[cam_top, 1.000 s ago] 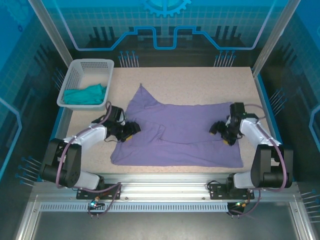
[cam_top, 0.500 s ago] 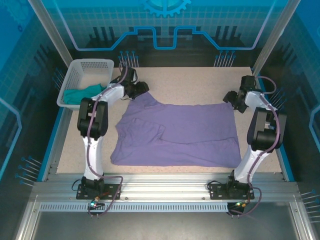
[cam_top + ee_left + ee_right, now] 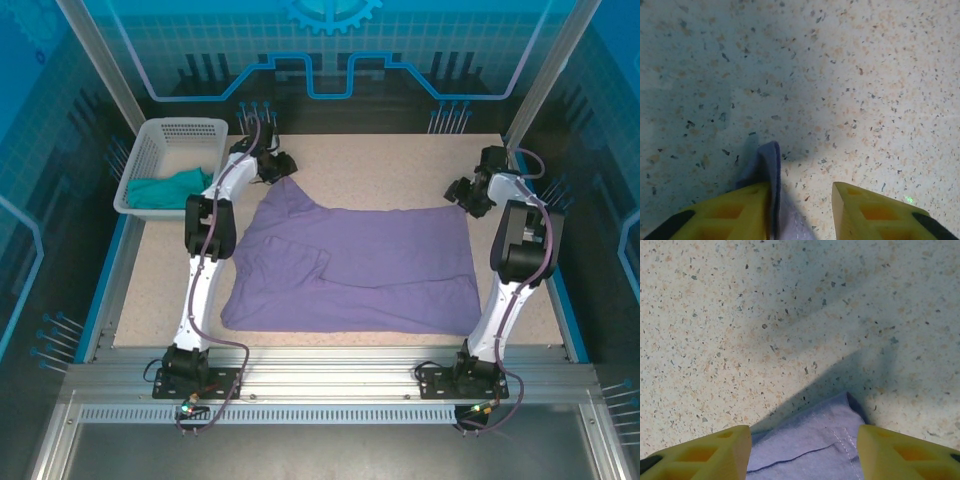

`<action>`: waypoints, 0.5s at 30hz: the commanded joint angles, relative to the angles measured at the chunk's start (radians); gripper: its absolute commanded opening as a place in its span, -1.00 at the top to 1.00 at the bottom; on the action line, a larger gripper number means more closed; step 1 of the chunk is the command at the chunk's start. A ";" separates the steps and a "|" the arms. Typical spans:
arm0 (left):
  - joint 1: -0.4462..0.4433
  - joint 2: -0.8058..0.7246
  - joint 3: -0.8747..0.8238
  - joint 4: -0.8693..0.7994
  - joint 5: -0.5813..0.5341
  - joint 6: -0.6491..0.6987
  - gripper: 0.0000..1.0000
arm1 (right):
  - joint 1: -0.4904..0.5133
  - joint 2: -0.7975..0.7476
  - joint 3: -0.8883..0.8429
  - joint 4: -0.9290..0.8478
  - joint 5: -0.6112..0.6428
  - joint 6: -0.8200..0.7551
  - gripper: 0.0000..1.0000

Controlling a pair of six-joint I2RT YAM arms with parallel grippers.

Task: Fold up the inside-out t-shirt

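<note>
Top view, t-shirt: the inside-out t-shirt (image 3: pixel 370 265) lies spread across the middle of the worktop (image 3: pixel 390 170). One corner is drawn to a point toward the far-left corner, and the far-right corner lies flat.
Top view, left pincer: the left pincer (image 3: pixel 280 166) sits at that pointed tip, with its arm stretched out toward the far edge.
Top view, right pincer: the right pincer (image 3: pixel 466 194) sits at the shirt's far-right corner, near the right edge of the worktop.
Top view, reason: with a pincer on each far corner, the far edge could likely be lifted evenly and brought toward the near edge.
Top view, bystanders: a basket (image 3: pixel 185 127) in the far-left corner holds a teal garment (image 3: pixel 170 188), apart from the shirt.
Left wrist view, grip: the yellow fingers (image 3: pixel 735 210) stand fairly narrow but apart. The cloth tip (image 3: pixel 769 165) rises between them against the left-hand finger and is not yet pinched.
Left wrist view, risk: only a sliver of fabric lies between the fingers, so it may slip out.
Right wrist view, grip: the fingers (image 3: pixel 715 452) stand wide, straddling the stitched corner (image 3: pixel 815 440). The cloth lies flat between them and nothing is held.
Right wrist view, reason: with its tip close to the right-hand finger, the corner would be caught off-centre if the fingers came together.
</note>
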 commanded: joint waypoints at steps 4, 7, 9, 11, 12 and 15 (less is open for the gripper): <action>0.017 0.037 0.071 -0.051 0.044 -0.004 0.53 | -0.006 0.076 0.104 -0.097 0.008 -0.029 -0.14; 0.021 0.041 0.074 -0.047 0.053 -0.008 0.66 | -0.006 0.106 0.134 -0.119 0.008 -0.031 -0.15; 0.024 0.043 0.073 -0.041 0.062 -0.014 0.77 | -0.005 0.124 0.151 -0.126 0.002 -0.036 -0.14; 0.028 0.045 0.073 -0.039 0.067 -0.015 0.87 | -0.003 0.140 0.173 -0.146 0.005 -0.041 -0.07; 0.029 0.044 0.073 -0.039 0.069 -0.018 0.91 | -0.003 0.145 0.178 -0.152 0.015 -0.044 -0.04; 0.031 0.040 0.074 -0.037 0.071 -0.017 1.00 | -0.003 0.159 0.187 -0.170 0.040 -0.056 0.14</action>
